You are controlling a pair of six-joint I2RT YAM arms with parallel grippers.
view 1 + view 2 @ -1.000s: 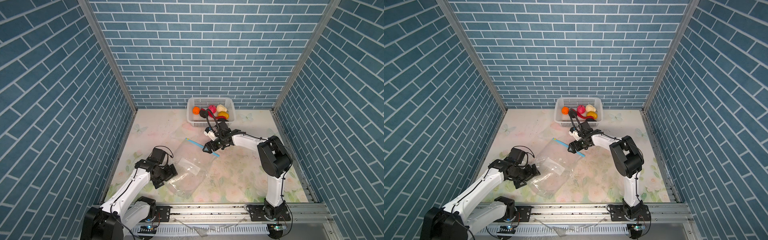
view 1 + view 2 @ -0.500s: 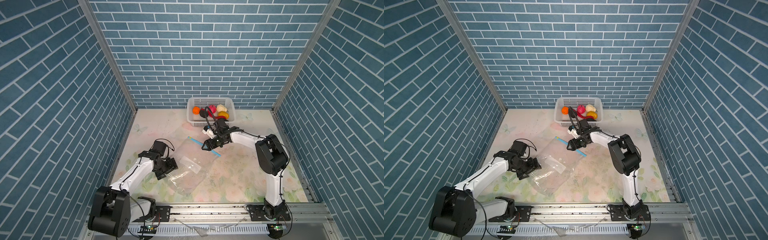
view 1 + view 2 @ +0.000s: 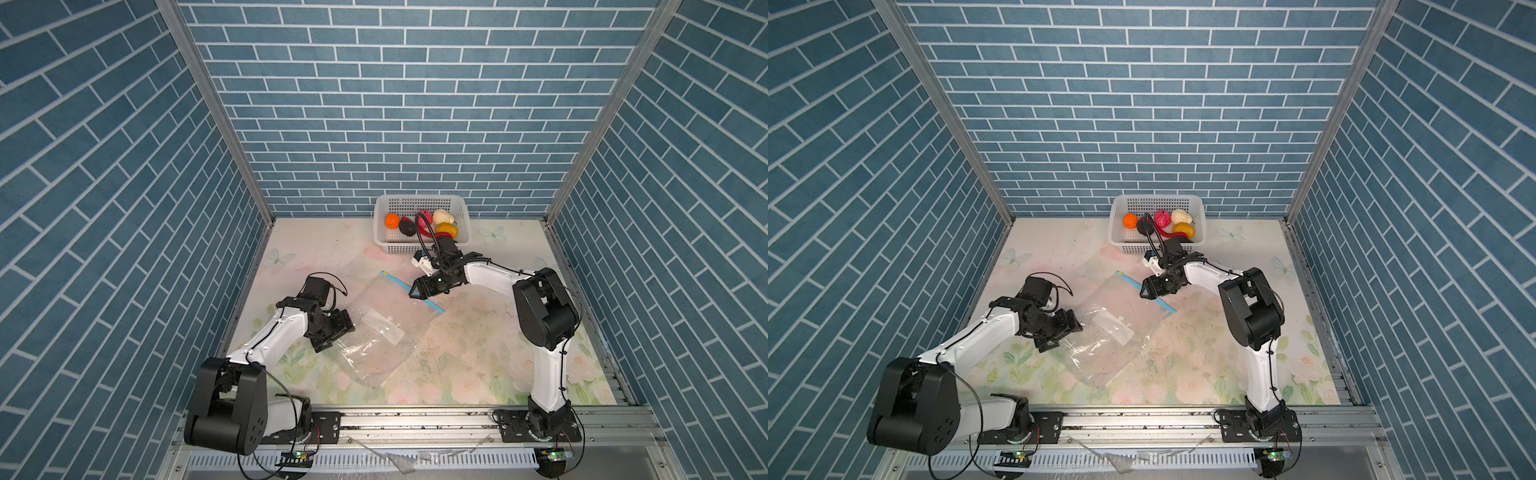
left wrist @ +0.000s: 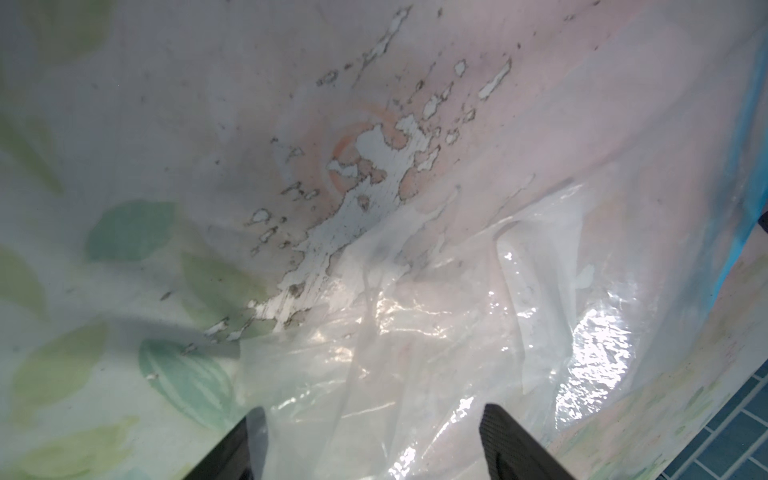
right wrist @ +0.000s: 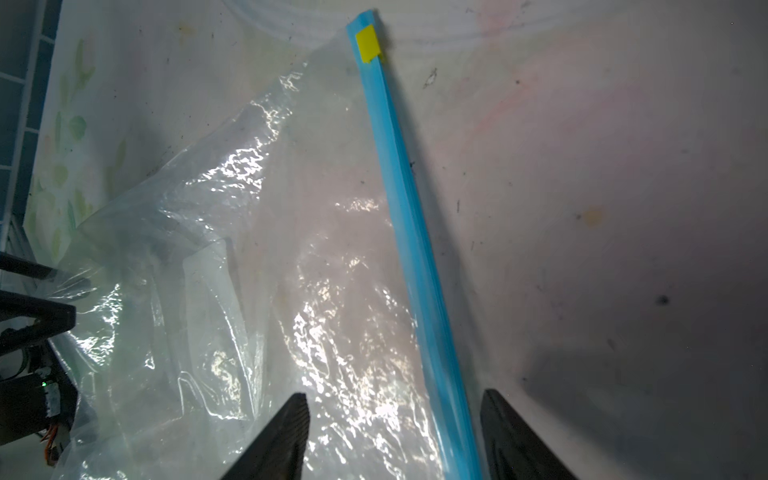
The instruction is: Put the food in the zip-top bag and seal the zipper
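The clear zip-top bag [image 3: 374, 345] lies flat on the flowered mat, white label patch [image 3: 382, 328] facing up. Its zipper [image 3: 401, 284] is a light blue strip along the far edge, with a yellow tab [image 5: 368, 43] at one end. My right gripper [image 3: 417, 292] is low over the zipper [image 5: 407, 232], open, with the strip between its fingers [image 5: 282, 436]. My left gripper [image 3: 337, 332] is open at the bag's left edge, with crinkled film [image 4: 415, 353] between its fingers [image 4: 507, 440]. The food [image 3: 424, 218] sits in the basket: orange ball [image 3: 392, 220], cream lump [image 3: 442, 216], yellow-orange fruit [image 3: 446, 228].
A white perforated basket [image 3: 415, 249] stands against the back wall, just behind my right wrist. Blue brick walls close in three sides. A metal rail [image 3: 415, 419] runs along the front edge. The mat's surface is flaked [image 4: 374, 166] beside the bag.
My left gripper has moved a little farther back along the bag's left edge, and its arm has swung. My right gripper has narrowed slightly over the zipper.
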